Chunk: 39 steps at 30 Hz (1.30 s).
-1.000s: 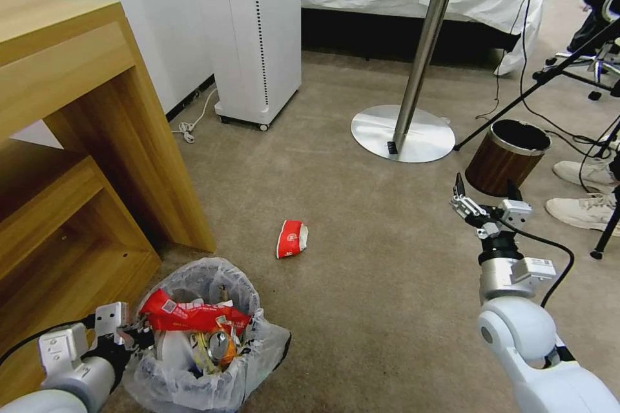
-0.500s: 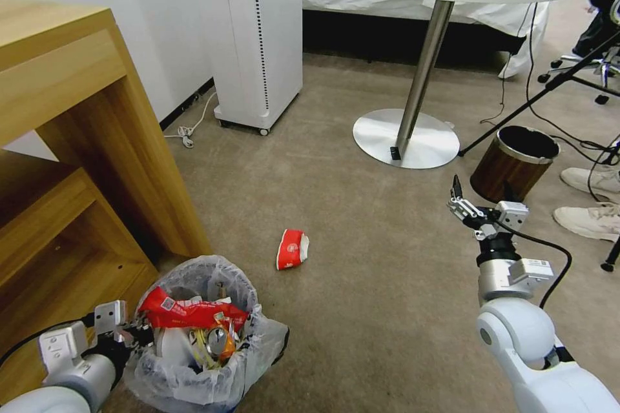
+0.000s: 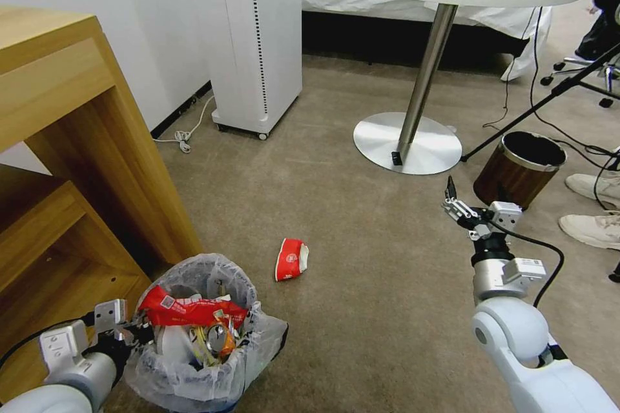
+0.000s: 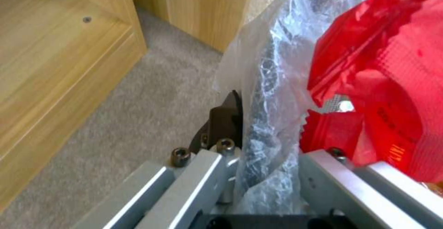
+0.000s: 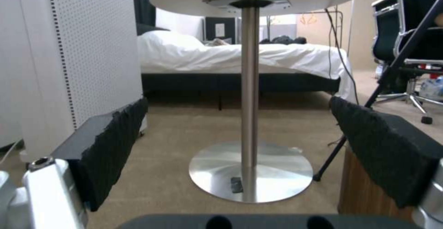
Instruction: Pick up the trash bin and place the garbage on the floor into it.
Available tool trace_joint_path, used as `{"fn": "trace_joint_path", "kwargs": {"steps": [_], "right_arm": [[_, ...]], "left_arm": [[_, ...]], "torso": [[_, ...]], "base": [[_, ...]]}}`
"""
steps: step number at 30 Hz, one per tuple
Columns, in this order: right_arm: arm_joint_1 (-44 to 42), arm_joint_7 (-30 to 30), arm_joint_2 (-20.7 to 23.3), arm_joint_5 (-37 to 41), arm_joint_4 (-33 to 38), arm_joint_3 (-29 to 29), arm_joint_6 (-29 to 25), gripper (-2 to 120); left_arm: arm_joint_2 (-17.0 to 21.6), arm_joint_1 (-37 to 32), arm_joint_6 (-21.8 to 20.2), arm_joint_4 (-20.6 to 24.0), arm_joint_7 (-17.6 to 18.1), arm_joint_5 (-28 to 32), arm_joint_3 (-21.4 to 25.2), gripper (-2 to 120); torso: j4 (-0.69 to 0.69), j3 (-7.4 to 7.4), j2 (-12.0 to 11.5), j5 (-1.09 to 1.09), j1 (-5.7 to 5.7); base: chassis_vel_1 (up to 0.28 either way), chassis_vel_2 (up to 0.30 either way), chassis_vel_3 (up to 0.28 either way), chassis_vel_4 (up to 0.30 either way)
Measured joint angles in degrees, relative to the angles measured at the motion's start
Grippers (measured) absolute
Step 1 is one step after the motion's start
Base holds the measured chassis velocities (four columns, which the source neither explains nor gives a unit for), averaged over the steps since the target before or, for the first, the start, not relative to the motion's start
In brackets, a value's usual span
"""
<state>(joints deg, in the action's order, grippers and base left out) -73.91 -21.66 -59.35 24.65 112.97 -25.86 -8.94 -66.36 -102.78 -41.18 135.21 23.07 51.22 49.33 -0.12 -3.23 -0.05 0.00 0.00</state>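
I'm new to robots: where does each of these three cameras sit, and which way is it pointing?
Head view: high on the robot, looking forward and down at the floor; both arms show, the left claw at the trash bin, the right claw held out open.
Left wrist view: on the left arm, looking along its claw, clamped on the bin's bagged rim.
Right wrist view: on the right arm, low, facing the round table between its open claw.
Shared: the head and right wrist views both show the table.
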Motion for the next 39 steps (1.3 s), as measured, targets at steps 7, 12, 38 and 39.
{"fn": "trace_joint_path", "kwargs": {"steps": [7, 12, 38, 39], "right_arm": [[0.5, -0.1, 0.0, 0.0, -0.5, 0.7, 0.1, 100], [1.1, -0.3, 0.1, 0.2, -1.0, 1.3, 0.3, 100], [26.0, -17.2, -4.1, 37.7, -10.9, 28.5, 28.0, 100], [27.6, -18.2, -5.3, 39.4, -12.4, 29.9, 29.4, 100]], "left_arm": [[0.0, 0.5, 0.0, -0.5, 0.0, 0.0, -0.1, 1], [-0.3, 0.9, 0.1, -1.0, 0.0, 0.0, -0.2, 1], [-4.6, 1.9, 0.9, -2.1, -0.4, -2.5, -1.2, 1], [-5.0, 1.9, 0.9, -2.1, -0.4, -2.7, -1.3, 1]], "torso": [[0.00, 0.00, 0.0, 0.00, 0.00], [0.00, 0.00, 0.0, 0.00, 0.00], [0.01, 0.00, 0.0, 0.00, 0.00], [0.01, 0.00, 0.0, -0.01, 0.00]], "base": [[-0.080, 0.087, 0.096, -0.092], [-0.080, 0.087, 0.077, -0.104], [-0.008, 0.009, 0.010, -0.007], [0.000, 0.000, 0.000, 0.000]]}}
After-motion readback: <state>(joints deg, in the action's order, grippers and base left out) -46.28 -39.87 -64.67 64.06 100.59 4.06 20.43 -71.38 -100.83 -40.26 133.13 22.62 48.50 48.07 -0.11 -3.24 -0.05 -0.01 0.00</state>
